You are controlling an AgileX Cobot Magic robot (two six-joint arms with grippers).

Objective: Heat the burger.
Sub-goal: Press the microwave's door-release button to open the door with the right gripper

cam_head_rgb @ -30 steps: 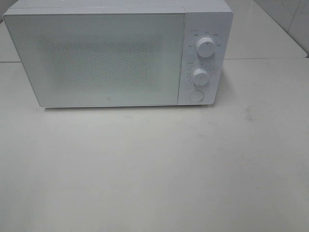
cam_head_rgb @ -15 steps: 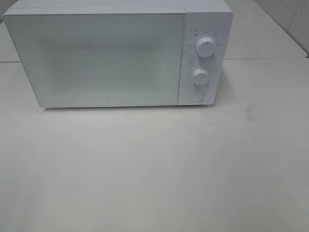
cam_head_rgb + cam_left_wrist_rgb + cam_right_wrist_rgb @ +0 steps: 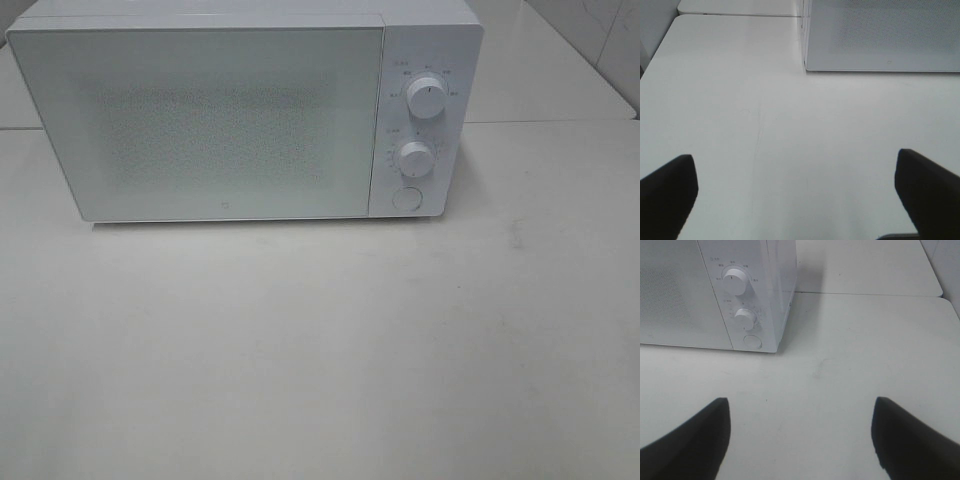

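- Exterior high view: a white microwave (image 3: pixel 240 110) stands at the back of a pale table (image 3: pixel 320 360), its door (image 3: pixel 210 120) closed flat.
- To the right of the door is the control strip, with an upper dial (image 3: pixel 426 98), a lower dial (image 3: pixel 414 158) and a round button (image 3: pixel 406 198) beneath them.
- The burger is not in sight here. The frosted door hides the cavity, so I cannot tell whether it sits inside. Neither arm reaches into this view.
- Left wrist view: the left gripper (image 3: pixel 797 192) hovers over bare table with its jaws spread wide and nothing between them. The lower corner of the door on its hinge side lies ahead, and no burger shows.
- Right wrist view: the right gripper (image 3: pixel 802 435) is also spread wide and empty, hanging over the table. The control strip lies ahead of it and off to one side, well apart from the fingers. Again there is no burger.
- Judgement of the step: with the door shut and both hands free, the work now seems to lie at the controls or the door, and the right arm is the nearer one.
- To do it well, bring one finger squarely onto the round button, or narrow the jaws around a dial before turning it.
- Press straight in rather than at a slant, so the light casing does not slide back on the smooth table.
- Keep the left arm clear of the arc the door would swing through.
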